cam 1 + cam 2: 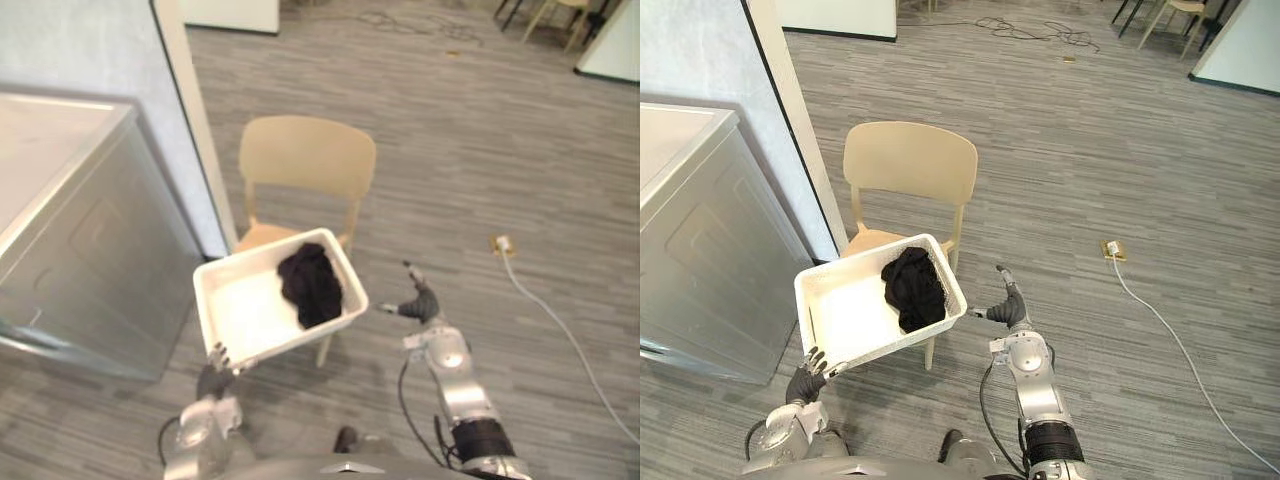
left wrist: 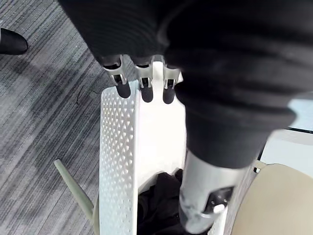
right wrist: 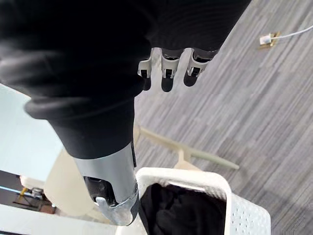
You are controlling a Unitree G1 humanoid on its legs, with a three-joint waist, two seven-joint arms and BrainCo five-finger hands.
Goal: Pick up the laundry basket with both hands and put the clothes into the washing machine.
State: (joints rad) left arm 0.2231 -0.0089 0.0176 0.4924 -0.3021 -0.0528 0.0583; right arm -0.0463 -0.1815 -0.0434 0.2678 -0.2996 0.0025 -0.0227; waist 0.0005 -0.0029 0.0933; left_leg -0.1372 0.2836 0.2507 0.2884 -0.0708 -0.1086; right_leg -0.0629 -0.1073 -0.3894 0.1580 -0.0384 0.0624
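On grey plank flooring (image 1: 500, 150), the white perforated plastic basket (image 1: 240, 305), likely light and stiff, is inviting rim grips; left hand (image 1: 213, 372) is touching its corner straight-fingered, right hand (image 1: 422, 303) hovering spread beside it.

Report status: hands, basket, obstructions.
Left hand open, fingertips at laundry basket rim. Right hand open, beside it, not touching. Black clothes inside; basket on beige chair.

Two head cameras, side by side, look steeply down on the white basket (image 1: 245, 312) from above. Wrist cameras peer close along the left robot hand (image 2: 143, 81) and right robot hand (image 3: 167, 73) from opposite sides of the basket, both catching its rim.
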